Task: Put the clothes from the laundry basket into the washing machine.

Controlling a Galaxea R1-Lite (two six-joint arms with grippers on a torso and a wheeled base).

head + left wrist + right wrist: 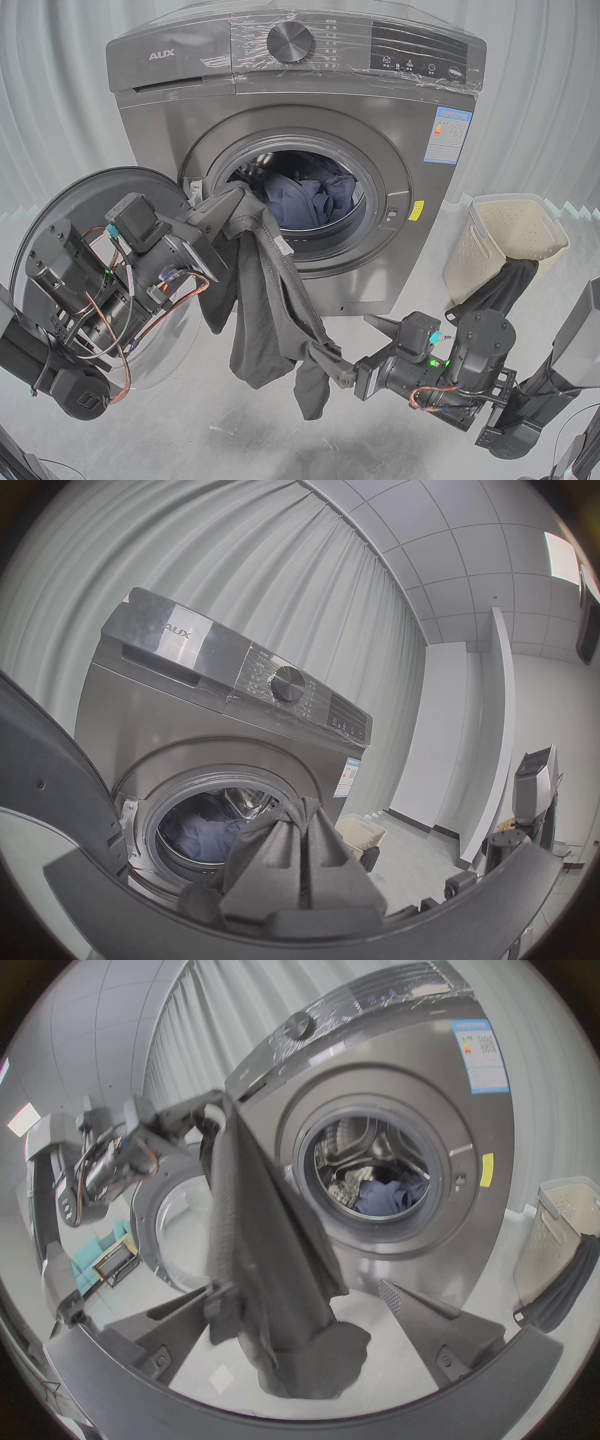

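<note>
1. Blue clothes (306, 197) are already lying inside the drum of the grey front-loading washing machine (300, 119). Its round door (69, 206) is standing open to the left.
2. The left gripper (230, 201) is gripping the top of a dark grey garment (269, 312), its fingers pinched tight on the cloth at the left rim of the drum opening. The garment is hanging down outside the machine toward the floor and is not yet inside.
3. The right gripper (342, 340) is sitting at the garment's lower end with its fingers spread wide. The cloth is brushing one finger but is not being clamped.
4. The cream perforated plastic laundry basket (465, 262) is standing on the floor to the right of the machine. A black garment (500, 290) is draping over its near rim, yet to be moved.
5. The task is looking partly done. The hanging garment is waiting to be fed through the opening, and after it the black one is remaining.
</note>
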